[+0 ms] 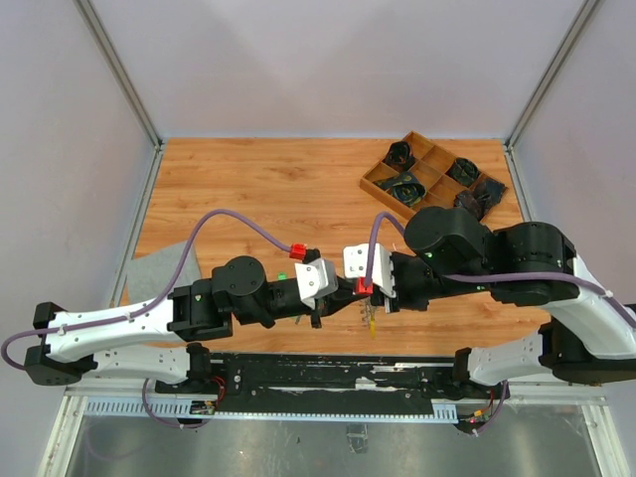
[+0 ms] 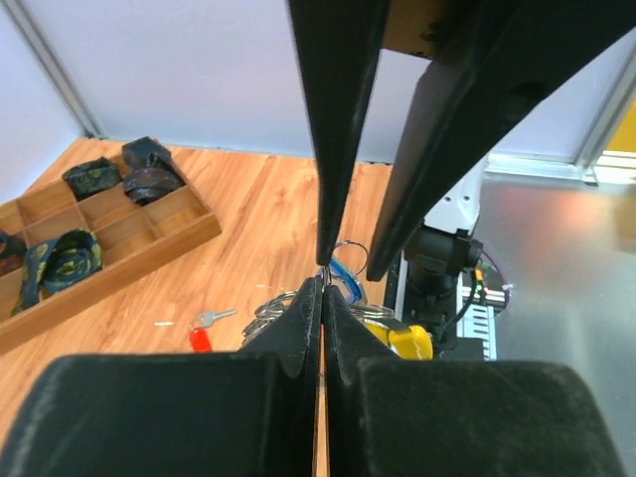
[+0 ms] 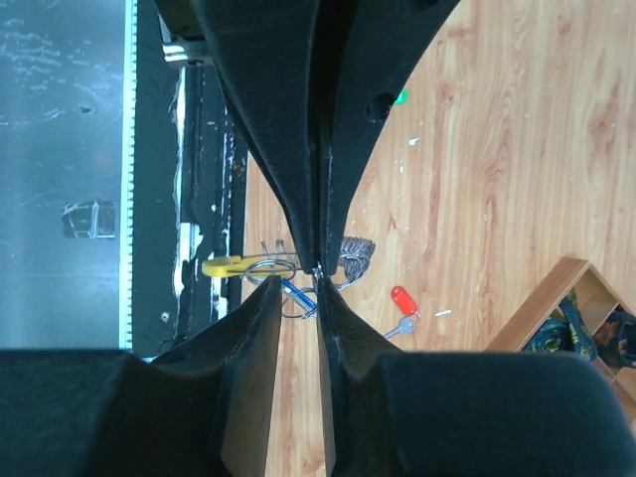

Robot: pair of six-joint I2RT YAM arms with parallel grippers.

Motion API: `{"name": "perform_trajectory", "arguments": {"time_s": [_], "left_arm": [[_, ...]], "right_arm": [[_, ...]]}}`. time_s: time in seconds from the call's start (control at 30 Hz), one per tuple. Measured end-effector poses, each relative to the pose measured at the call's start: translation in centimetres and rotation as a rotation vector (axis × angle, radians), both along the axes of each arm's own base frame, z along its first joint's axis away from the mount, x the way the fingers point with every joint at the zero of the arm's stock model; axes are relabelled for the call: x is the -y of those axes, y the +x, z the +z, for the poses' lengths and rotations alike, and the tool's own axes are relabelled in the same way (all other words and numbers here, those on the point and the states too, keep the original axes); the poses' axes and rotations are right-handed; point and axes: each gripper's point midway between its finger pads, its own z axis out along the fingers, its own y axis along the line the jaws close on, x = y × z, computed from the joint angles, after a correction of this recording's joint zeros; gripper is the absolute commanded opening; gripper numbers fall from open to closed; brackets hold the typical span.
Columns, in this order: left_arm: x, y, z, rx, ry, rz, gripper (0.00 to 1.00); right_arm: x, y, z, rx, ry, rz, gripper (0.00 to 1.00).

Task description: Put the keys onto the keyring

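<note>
My two grippers meet tip to tip above the near middle of the table. The left gripper (image 2: pixel 321 283) is shut on a thin silver wire of the keyring (image 3: pixel 353 250), whose coils and yellow curved piece (image 3: pixel 231 265) hang just beneath the tips. A blue-headed key (image 3: pixel 298 295) hangs in the same bunch. The right gripper (image 3: pixel 295 283) is open, its fingers either side of the ring wire and a clear gap between them. A red-tagged key (image 3: pixel 402 298) lies alone on the wood. In the top view the bunch (image 1: pixel 370 318) dangles under the grippers.
A wooden compartment tray (image 1: pixel 376 184) with dark rolled items stands at the back right. A grey cloth (image 1: pixel 159 273) lies at the left edge. A small green thing (image 3: pixel 400 96) sits on the wood. The table's near edge and black rail (image 1: pixel 318 373) run just in front of the hanging bunch.
</note>
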Motion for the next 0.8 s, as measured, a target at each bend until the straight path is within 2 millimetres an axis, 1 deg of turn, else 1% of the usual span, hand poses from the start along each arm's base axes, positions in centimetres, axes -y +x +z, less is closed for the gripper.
{"name": "perform_trajectory", "arguments": {"time_s": [0.1, 0.17, 0.27, 0.37, 0.4, 0.47, 0.5, 0.57, 0.6, 0.7, 0.8], "left_arm": [[-0.3, 0.6, 0.1, -0.002, -0.007, 0.039, 0.01], [-0.6, 0.9, 0.4, -0.002, -0.021, 0.057, 0.01], [-1.5, 1.2, 0.8, -0.005, -0.049, 0.087, 0.01], [-2.2, 1.7, 1.3, -0.012, -0.079, 0.125, 0.01], [-2.3, 2.0, 1.4, -0.014, -0.087, 0.140, 0.01], [-2.5, 2.4, 1.5, -0.023, -0.097, 0.169, 0.00], [-2.6, 2.7, 1.5, -0.027, -0.099, 0.185, 0.01], [-2.6, 3.1, 1.4, -0.035, -0.099, 0.212, 0.01], [-2.7, 3.4, 1.3, -0.040, -0.099, 0.229, 0.01], [-2.8, 4.1, 1.1, -0.051, -0.099, 0.277, 0.01], [-3.1, 4.8, 1.0, -0.058, -0.101, 0.321, 0.01]], "right_arm": [[-0.2, 0.3, 0.9, 0.030, 0.042, -0.012, 0.25], [-0.3, 0.9, 1.7, 0.058, 0.079, -0.039, 0.27], [-0.1, 2.0, 3.2, 0.106, 0.164, -0.097, 0.24], [0.9, 3.9, 5.0, 0.109, 0.282, -0.204, 0.26], [1.5, 5.0, 5.6, 0.096, 0.328, -0.262, 0.28], [2.3, 6.7, 6.1, 0.057, 0.388, -0.360, 0.33], [2.7, 7.7, 6.2, 0.022, 0.430, -0.414, 0.33], [2.7, 8.6, 6.1, -0.050, 0.478, -0.464, 0.33], [2.3, 8.8, 5.8, -0.095, 0.498, -0.473, 0.33], [1.0, 8.8, 4.6, -0.233, 0.550, -0.487, 0.33], [-0.2, 8.8, 2.9, -0.355, 0.556, -0.515, 0.30]]}}
